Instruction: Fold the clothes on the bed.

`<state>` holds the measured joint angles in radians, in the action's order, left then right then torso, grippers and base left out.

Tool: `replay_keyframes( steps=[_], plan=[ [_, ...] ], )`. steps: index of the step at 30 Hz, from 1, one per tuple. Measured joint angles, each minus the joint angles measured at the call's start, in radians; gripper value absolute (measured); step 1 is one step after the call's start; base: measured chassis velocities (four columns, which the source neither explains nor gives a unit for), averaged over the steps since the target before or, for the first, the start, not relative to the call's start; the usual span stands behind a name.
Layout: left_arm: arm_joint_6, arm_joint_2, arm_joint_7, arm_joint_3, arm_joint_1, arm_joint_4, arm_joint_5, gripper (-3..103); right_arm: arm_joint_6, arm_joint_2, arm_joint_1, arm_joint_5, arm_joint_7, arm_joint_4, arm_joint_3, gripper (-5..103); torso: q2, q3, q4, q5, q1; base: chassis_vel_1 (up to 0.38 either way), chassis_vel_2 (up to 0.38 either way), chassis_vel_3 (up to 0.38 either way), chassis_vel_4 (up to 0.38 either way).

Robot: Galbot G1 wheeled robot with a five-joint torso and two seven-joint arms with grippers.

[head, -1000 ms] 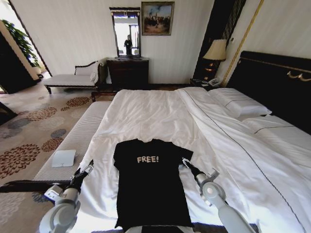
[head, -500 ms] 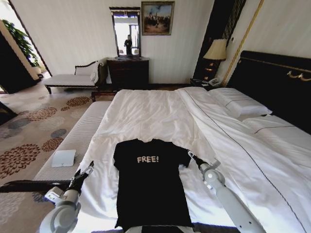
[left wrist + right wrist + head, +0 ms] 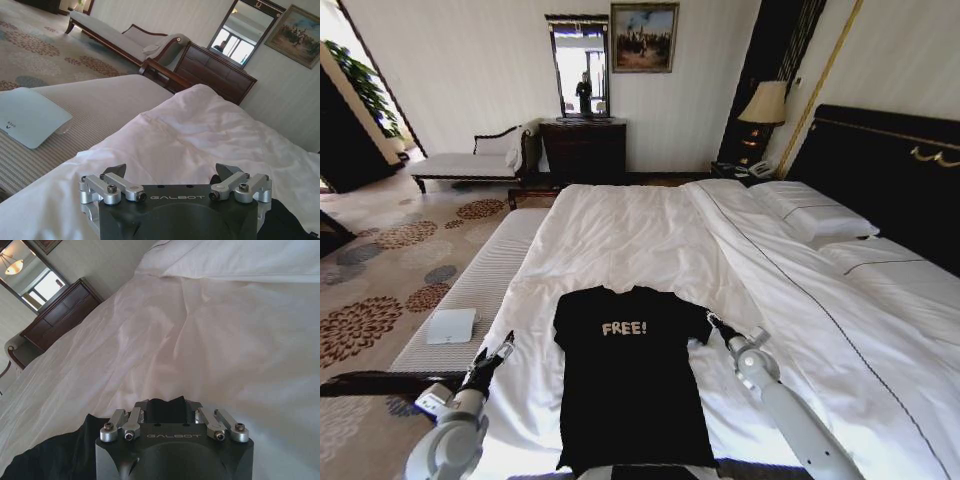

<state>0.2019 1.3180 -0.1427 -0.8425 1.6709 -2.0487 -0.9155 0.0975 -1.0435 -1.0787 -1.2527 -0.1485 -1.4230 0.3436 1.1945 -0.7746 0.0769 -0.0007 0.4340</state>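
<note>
The black T-shirt (image 3: 630, 385) with pale "FREE!" lettering lies flat, chest up, on the near part of the white bed (image 3: 640, 240). My right gripper (image 3: 715, 325) is at the outer edge of the shirt's right-hand sleeve. In the right wrist view its fingers are drawn in on a fold of the black sleeve (image 3: 167, 409). My left gripper (image 3: 501, 349) hovers over the bed's left edge, a short way from the other sleeve. It is open in the left wrist view (image 3: 171, 172), with only white sheet between its fingers and black cloth (image 3: 292, 225) off to one side.
A pale striped bench (image 3: 470, 290) runs along the bed's left side with a small white pad (image 3: 451, 325) on it. Pillows (image 3: 815, 215) and a dark headboard (image 3: 890, 170) lie to the right. A dresser (image 3: 583, 150) and chaise (image 3: 470, 160) stand by the far wall.
My right arm has reached forward, bringing its gripper from over the sleeve's lower part to its outer edge. The left arm has barely moved. The shirt lies as before.
</note>
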Motion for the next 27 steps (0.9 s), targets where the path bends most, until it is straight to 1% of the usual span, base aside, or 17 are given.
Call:
replay_keyframes(
  steps=[1, 3, 6, 7, 8, 9, 11, 12, 15, 20, 27],
  plan=[
    [0.000, -0.001, 0.000, 0.000, -0.001, 0.002, 0.000, 100, -0.001, 0.002, 0.003, 0.001, -0.002, 0.001, -0.001, 34, 0.000, 0.000, 0.0000, 0.0000, 0.000, 0.000, 0.000, 0.000, 0.000],
    [0.000, -0.002, 0.000, -0.001, -0.002, 0.004, 0.000, 100, -0.002, 0.002, 0.006, 0.002, -0.003, 0.002, -0.002, 34, 0.000, 0.000, 0.0000, 0.0000, 0.000, 0.000, 0.000, 0.000, 0.000],
    [-0.001, -0.007, 0.000, -0.002, -0.003, 0.008, -0.001, 100, -0.002, 0.002, 0.011, 0.003, -0.007, 0.002, -0.007, 18, 0.000, 0.000, 0.0000, 0.0000, 0.000, 0.000, 0.000, 0.000, 0.000],
    [-0.001, -0.007, 0.000, -0.002, -0.003, 0.008, -0.001, 100, -0.002, 0.002, 0.011, 0.003, -0.007, 0.002, -0.007, 18, 0.000, 0.000, 0.0000, 0.0000, 0.000, 0.000, 0.000, 0.000, 0.000],
    [-0.001, -0.008, 0.000, -0.003, -0.004, 0.009, -0.001, 100, -0.002, 0.001, 0.012, 0.004, -0.009, 0.000, -0.008, 13, 0.000, 0.000, -0.0001, -0.0001, 0.000, 0.000, 0.000, 0.000, 0.000],
    [-0.001, -0.009, 0.000, -0.003, -0.004, 0.010, -0.002, 100, -0.002, 0.001, 0.012, 0.005, -0.010, -0.002, -0.009, 13, 0.000, 0.000, 0.0000, 0.0000, 0.000, 0.000, 0.000, 0.000, 0.000],
    [-0.001, -0.011, 0.000, -0.003, -0.007, 0.013, -0.003, 100, -0.002, 0.000, 0.010, 0.008, -0.012, -0.012, -0.010, 3, 0.000, 0.000, -0.0001, -0.0001, 0.000, 0.000, 0.000, 0.000, 0.000],
    [-0.001, -0.012, 0.000, -0.004, -0.008, 0.014, -0.003, 100, -0.002, 0.000, 0.009, 0.010, -0.013, -0.016, -0.010, 1, 0.000, 0.000, -0.0001, -0.0001, 0.000, 0.000, 0.000, 0.000, 0.000],
    [-0.001, -0.014, 0.001, -0.004, -0.009, 0.016, -0.005, 100, -0.003, 0.001, 0.006, 0.019, -0.013, -0.021, -0.010, 0, 0.000, 0.000, 0.0000, 0.0000, 0.000, 0.000, 0.000, 0.000, 0.000],
    [-0.002, -0.015, 0.001, -0.004, -0.012, 0.020, -0.005, 100, -0.029, 0.006, 0.021, 0.036, -0.013, -0.014, 0.000, 0, 0.000, 0.000, 0.0000, 0.0000, 0.000, 0.000, 0.000, 0.000, 0.000],
    [-0.002, -0.015, 0.000, -0.002, -0.018, 0.021, -0.005, 100, -0.037, 0.021, 0.048, 0.020, -0.011, -0.005, 0.010, 0, 0.000, 0.000, 0.0000, 0.0000, 0.000, 0.000, 0.000, 0.000, 0.000]
  ],
)
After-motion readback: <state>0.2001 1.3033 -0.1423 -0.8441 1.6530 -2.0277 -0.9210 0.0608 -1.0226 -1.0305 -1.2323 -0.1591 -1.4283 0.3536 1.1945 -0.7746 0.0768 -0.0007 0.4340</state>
